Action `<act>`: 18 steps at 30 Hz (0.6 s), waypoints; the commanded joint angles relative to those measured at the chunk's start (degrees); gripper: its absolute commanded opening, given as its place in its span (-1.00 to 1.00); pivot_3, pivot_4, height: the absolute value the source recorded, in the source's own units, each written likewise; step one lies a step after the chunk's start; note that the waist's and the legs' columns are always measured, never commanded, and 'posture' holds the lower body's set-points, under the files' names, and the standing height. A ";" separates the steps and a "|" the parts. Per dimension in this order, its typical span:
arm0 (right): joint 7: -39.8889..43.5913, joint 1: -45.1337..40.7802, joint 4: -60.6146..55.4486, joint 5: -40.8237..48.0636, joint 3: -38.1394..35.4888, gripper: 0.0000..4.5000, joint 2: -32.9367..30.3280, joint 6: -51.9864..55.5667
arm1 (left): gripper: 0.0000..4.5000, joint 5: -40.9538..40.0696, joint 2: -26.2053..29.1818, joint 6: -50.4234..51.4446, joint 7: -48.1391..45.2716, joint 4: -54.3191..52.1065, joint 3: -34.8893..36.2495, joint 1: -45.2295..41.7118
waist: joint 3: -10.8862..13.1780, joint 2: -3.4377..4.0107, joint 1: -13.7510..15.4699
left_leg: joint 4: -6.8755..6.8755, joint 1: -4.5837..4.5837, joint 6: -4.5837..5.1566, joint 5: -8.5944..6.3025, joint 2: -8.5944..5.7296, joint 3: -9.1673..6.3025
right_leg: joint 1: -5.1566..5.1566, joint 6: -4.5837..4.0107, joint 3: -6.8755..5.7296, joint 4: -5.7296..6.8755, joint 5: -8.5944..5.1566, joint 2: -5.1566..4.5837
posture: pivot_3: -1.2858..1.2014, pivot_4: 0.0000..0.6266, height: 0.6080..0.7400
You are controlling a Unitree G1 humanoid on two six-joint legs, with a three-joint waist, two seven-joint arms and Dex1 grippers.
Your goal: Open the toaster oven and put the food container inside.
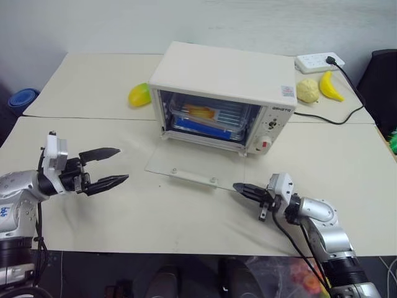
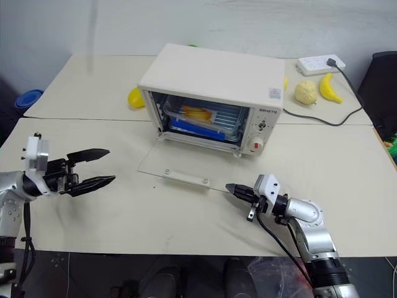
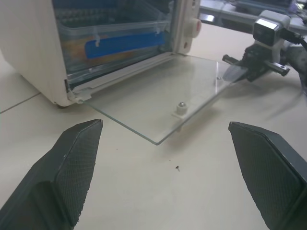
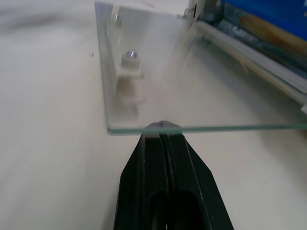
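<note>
The cream-white toaster oven stands mid-table with its glass door folded down just above the table. Inside it, on the rack, sits the clear food container with a blue clip and orange sticks; it also shows as the food container in the left wrist view. My left gripper hovers open and empty to the left of the door, pointing toward it. My right gripper is shut on nothing, its tips right at the door's front right edge. Whether they touch the glass I cannot tell.
Behind the oven lie a yellow-green fruit, a pale round lump, a banana and a white power strip with a black cord. A blue bowl sits off the table's left edge.
</note>
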 commanded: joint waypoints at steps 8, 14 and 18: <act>-12.98 -5.48 -16.98 18.86 -12.05 -1.00 2.90 12.80 | 0.99 -2.66 -1.20 2.36 9.82 -9.98 7.11 6.45 | 0.04 0.13 0.05 | -0.06 0.02 -0.06 -0.04 0.01 -0.04 | -0.01 -0.02 0.00 -0.05 -0.01 -0.07 | 0.03 -0.52 1.00; 4.43 7.39 -16.54 10.12 -9.27 -0.56 -11.71 6.60 | 1.00 9.87 -2.29 -11.69 11.65 -7.77 5.18 16.93 | 0.03 0.11 0.74 | -0.16 0.02 0.19 -0.18 -0.04 0.14 | 0.12 -0.01 0.00 -0.54 -0.01 0.03 | 0.03 -0.52 1.00; 8.12 13.33 -12.01 7.81 -12.20 0.02 -12.89 -1.05 | 1.00 11.02 -5.68 -15.48 12.88 -9.43 5.11 23.57 | 0.02 0.11 0.53 | -0.09 0.13 0.44 -0.30 -0.03 0.32 | 0.22 0.11 0.12 -0.54 0.06 0.01 | 0.03 -0.52 1.00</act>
